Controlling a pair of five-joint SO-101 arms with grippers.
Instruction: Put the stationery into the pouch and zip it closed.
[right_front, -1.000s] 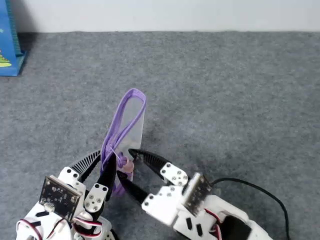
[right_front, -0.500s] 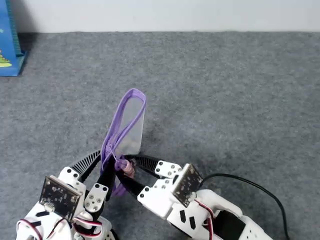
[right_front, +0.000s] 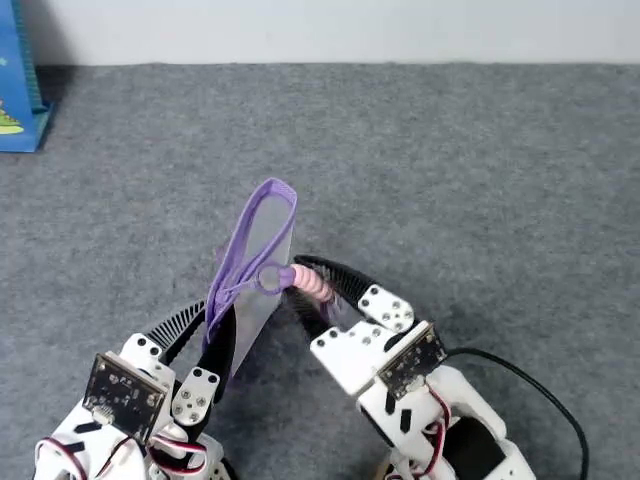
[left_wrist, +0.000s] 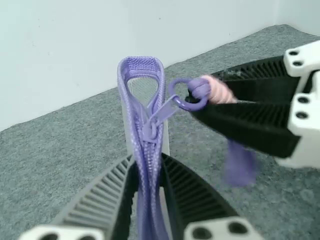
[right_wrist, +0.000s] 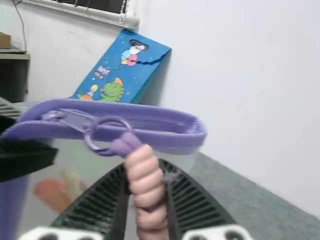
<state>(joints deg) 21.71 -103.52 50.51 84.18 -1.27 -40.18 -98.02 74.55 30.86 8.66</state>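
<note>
Low in the frame, the left gripper (right_front: 212, 320) and right gripper (right_front: 302, 282) wear black ribbed fingers (right_front: 175, 325) on white, screw-dotted shells; a dark circuit board (right_front: 125, 393) sits lower left, a black cable (right_front: 485, 357) lower right.

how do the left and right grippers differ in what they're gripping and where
The left gripper clamps the purple pouch itself; the right gripper clamps the pink charm on the zipper pull. The left gripper sits at the pouch's near end; the right gripper is at its side, partway along. Both have jaws shut.
</note>
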